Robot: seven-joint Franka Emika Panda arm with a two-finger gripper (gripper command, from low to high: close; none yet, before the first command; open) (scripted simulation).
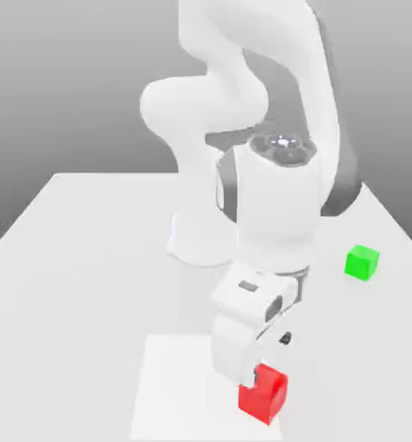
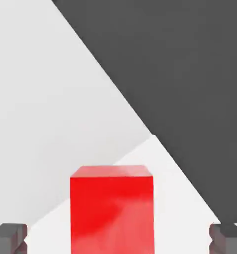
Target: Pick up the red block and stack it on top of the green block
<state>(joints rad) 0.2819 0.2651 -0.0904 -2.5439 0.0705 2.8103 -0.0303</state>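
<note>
The white surface [image 1: 88, 285] carried everything; the white Panda arm [image 1: 269, 198] bent down over its near part; the tool [image 2: 118, 240] stood spread wide, its dark fingertips still above the red block [image 1: 263, 394]; the green block [image 1: 362, 262] sat well apart toward the exterior view's right

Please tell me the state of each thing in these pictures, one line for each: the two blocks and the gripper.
red block: resting on the table, below the open fingers, not gripped or lifted.
green block: resting on the table, apart from the red block, nothing on top.
gripper: open, just above the red block, not yet around it.
table: white, bearing both blocks.
</note>
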